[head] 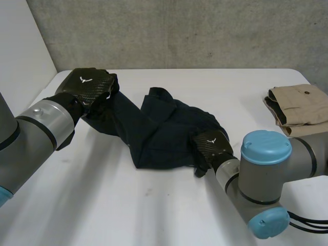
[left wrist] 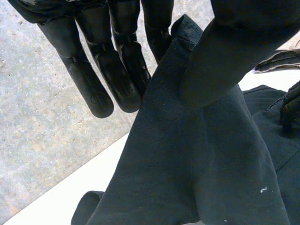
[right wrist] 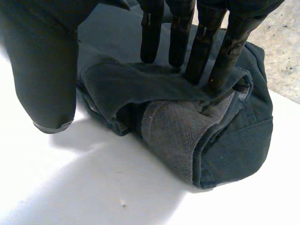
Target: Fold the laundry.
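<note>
My left hand [head: 87, 86] pinches one end of the dark garment [head: 154, 133] between its straight fingers [left wrist: 91, 89] and thumb [left wrist: 225, 51]. It holds that end raised off the table [head: 128, 205], at the end farthest from the tan pile [head: 300, 110]. The cloth runs down from this grip in a slack, twisted band.

My right hand [head: 211, 144] is on the garment's other end, the one nearest the tan pile. Its fingers [right wrist: 201, 42] are straight and press down on a turned-over hem. Its thumb [right wrist: 44, 70] stands clear above bare table and grips nothing.

The garment lies bunched and creased on the table, well apart from the tan pile, with a paler inner face showing where the hem has rolled.

As I judge it, one item is done: the tan pile sits folded flat. The dark piece is barely begun. It needs pulling straight between the two hands and laying flat before any real fold can go in.
</note>
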`<state>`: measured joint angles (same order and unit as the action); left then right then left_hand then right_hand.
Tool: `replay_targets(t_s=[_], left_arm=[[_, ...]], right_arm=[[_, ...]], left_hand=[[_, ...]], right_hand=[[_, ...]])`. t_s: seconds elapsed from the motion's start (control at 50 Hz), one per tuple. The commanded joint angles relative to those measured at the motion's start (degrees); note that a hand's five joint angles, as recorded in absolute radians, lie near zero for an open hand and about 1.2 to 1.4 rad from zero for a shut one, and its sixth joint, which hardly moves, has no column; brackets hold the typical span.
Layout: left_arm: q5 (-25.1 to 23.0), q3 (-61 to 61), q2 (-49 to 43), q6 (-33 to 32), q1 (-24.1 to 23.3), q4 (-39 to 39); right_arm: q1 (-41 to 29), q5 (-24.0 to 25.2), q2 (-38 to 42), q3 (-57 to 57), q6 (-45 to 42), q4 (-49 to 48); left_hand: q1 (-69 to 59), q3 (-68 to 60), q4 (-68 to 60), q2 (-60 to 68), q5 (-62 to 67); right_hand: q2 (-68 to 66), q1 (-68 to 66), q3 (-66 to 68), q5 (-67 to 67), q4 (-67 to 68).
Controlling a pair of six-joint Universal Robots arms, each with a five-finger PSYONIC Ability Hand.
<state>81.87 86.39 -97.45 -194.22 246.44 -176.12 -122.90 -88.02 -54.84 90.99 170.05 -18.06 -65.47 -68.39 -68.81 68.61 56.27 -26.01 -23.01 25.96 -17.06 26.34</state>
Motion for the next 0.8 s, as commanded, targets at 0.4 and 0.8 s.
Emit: replay_targets(t_s=[0.4, 0.8], left_arm=[[0.0, 0.4, -0.2, 0.1, 0.3, -0.1], [0.3, 0.4, 5.7, 1.1, 3.0, 0.4]], right_arm=[[0.0, -0.4, 6.3, -9.8, -0.7, 1.1], [9.3, 8.2, -19.6, -30.8, -8.8, 33.9]], left_hand=[[-14.5, -11.6, -11.2, 11.4, 13.7], [-14.5, -11.6, -11.2, 11.4, 13.7]], right_hand=[[-35.8, -38.8, 35.9, -34.8, 35.5], [-54.0, -57.0, 54.0, -52.9, 53.7]])
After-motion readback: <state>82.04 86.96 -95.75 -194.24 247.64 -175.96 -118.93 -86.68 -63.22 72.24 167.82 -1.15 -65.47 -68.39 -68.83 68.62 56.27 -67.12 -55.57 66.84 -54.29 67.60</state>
